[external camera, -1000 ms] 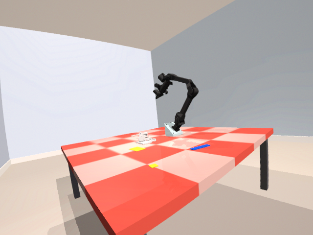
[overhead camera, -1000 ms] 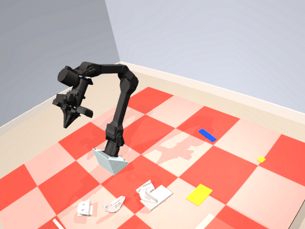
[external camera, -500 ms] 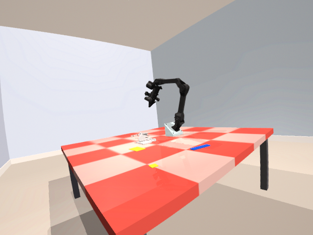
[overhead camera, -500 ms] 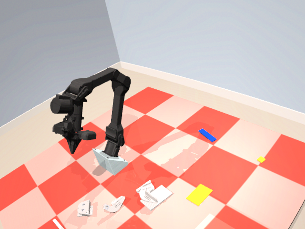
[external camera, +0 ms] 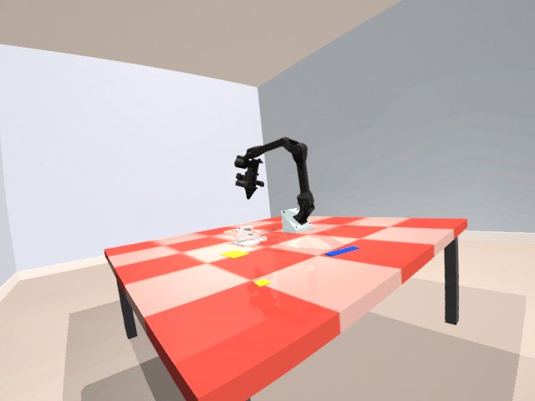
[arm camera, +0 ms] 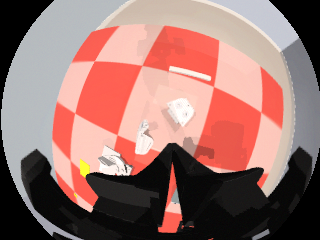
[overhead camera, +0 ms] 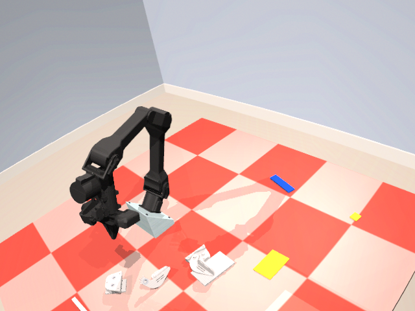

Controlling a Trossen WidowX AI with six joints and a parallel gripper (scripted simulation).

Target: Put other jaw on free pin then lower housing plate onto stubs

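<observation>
My gripper is shut and empty, pointing down above the table, left of the white parts in the top view. The white housing plate, with holes in its face, is nearest below it. A loose white jaw with gear teeth at one end lies between that plate and the base. The white base has a flat slab, with the other jaw at its left part. Its pins and whether that jaw is seated cannot be made out.
A yellow rectangle lies right of the base. A small yellow square and a blue bar lie farther off. A white bar lies beyond the housing plate in the wrist view.
</observation>
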